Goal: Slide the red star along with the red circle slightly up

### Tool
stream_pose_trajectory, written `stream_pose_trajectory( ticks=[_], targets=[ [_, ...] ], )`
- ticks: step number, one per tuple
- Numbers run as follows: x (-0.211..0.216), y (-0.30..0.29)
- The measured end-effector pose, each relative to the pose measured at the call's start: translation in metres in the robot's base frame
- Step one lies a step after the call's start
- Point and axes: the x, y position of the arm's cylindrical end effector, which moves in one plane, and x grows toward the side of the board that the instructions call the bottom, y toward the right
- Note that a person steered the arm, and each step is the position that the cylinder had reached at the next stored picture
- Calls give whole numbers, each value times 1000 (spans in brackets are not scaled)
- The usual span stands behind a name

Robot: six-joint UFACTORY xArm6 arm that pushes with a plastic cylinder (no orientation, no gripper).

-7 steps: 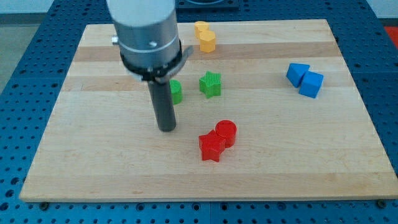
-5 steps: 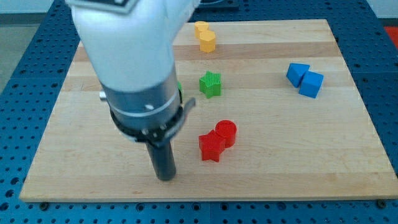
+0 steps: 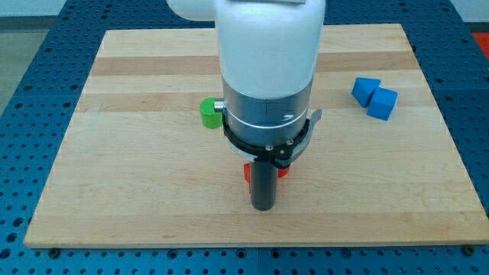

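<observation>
Wooden board (image 3: 114,191) on a blue pegboard bench carries 2 blue blocks (image 3: 374,97) far right and a green block (image 3: 208,112) left. My tip (image 3: 263,206), a bare rod without fingers, sits just near of the mostly hidden red star (image 3: 247,173); an off-centre push could separate star and partly visible circle.

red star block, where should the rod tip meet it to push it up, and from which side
Contact the lower edge of the red star block, coming from the view's bottom. My tip already sits just below it, and the rod hides most of the star and the red circle block. Red slivers show either side of the rod, so a centred upward push would probably carry both.
</observation>
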Motion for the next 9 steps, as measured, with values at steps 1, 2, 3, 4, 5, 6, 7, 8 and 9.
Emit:
stream_pose_trajectory(
  ticks=[1,2,3,4,5,6,7,8,9],
  targets=[
    [-7,0],
    [-18,0],
    [-20,-7],
    [-23,-12],
    [-39,-12],
    [-55,-12],
    [-56,-14],
    [-54,-17],
    [-49,-12]
  ],
)
